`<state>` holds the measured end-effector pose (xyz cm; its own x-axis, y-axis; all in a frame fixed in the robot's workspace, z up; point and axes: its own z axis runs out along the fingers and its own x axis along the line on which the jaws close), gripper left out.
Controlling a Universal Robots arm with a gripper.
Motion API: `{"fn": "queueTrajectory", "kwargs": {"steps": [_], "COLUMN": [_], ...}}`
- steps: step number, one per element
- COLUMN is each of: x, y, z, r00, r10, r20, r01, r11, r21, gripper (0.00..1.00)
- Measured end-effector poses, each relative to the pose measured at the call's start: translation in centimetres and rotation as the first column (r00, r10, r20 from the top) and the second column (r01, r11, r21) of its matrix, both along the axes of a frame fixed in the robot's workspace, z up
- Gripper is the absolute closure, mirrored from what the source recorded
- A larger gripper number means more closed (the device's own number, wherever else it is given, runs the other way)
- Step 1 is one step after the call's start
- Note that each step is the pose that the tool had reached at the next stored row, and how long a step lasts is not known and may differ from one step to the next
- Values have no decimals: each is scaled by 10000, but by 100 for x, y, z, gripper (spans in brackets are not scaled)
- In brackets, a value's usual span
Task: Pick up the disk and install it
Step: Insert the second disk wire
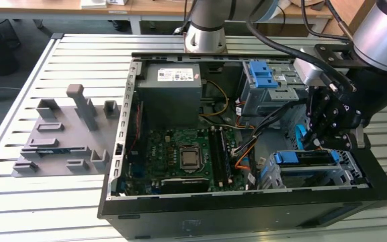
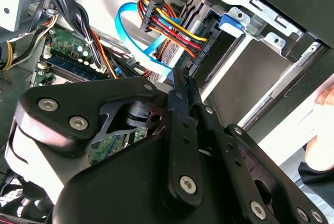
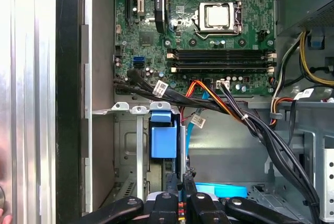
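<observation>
Hand (image 1: pixel 320 145) is down inside the open computer case (image 1: pixel 247 214), in the lower right of the exterior view. Its fingers (image 3: pixel 180 178) are drawn right together with nothing between them that I can make out, so it's narrow and not carrying anything. The disk (image 1: pixel 306 158) is already in the metal drive cage (image 1: pixel 344 174) at the lower right corner of the case. It sits edge-on between the cage walls, just below the fingertips, and I can't tell whether they're actually touching it. So I'd say the pick-up is done and we're at the seating end of the install. Judging from here, finishing calls for a straight push along the rails without snagging the blue data cable (image 2: pixel 130 25) or the coloured wire bundle (image 2: pixel 169 23) hanging close by. As for looks, you mostly see its blue plastic rail (image 3: pixel 163 141) and a dark, thin side; the label isn't facing any camera.
</observation>
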<state>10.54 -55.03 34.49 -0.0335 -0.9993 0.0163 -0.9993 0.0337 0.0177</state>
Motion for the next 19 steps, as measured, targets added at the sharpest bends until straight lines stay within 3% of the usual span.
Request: {"fn": "queueTrajectory", "kwargs": {"steps": [13,19], "x": [22,48], "y": [-37,-56], "z": [-23,-47], "r00": [10000,9999], "r10": [-18,-81], "r20": [-10,-83], "r01": [18,81], "r11": [10000,10000], "r21": [1,2], "gripper": [84,84]}}
